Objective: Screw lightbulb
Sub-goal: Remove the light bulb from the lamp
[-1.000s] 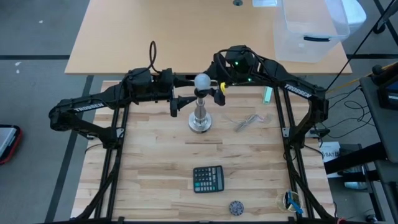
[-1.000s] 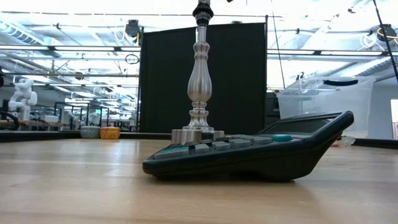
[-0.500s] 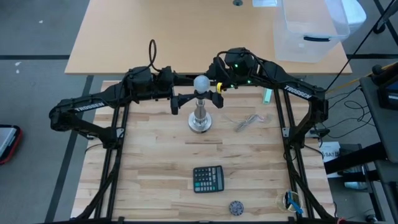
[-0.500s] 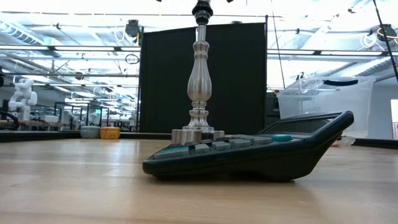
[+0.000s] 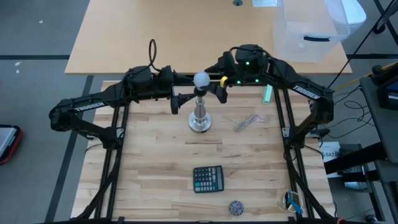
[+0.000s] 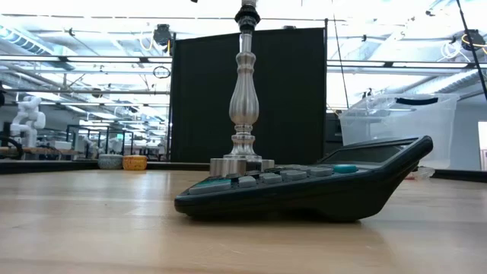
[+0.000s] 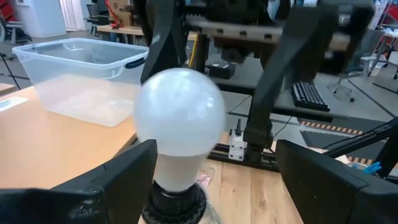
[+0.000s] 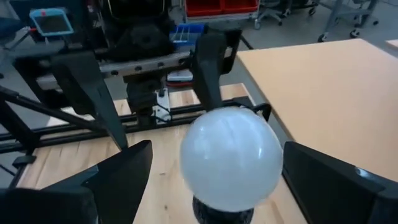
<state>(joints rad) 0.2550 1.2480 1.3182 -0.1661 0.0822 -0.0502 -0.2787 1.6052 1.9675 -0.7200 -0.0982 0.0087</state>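
A: Why does the calculator [image 5: 208,179] sit at lower centre?

B: It's just clear of the job. Above it, the lightbulb [image 5: 201,80] sits in the stand [image 5: 200,117], upper centre.

A: And the grippers?

B: The left gripper [image 5: 176,102] and right gripper [image 5: 222,91] flank it, jaws apart, touching nothing; apparently released.

Dark arms, white lettering, green lights

Silver metal stand [image 6: 244,106] upright on wooden table [image 6: 91,228], round base behind dark calculator [image 6: 312,186], dark socket top cut off at the upper frame edge. Calculator lying tilted near the table's front edge. Beyond the far edge: black panel [image 6: 297,91], clear plastic bin [image 6: 396,125].
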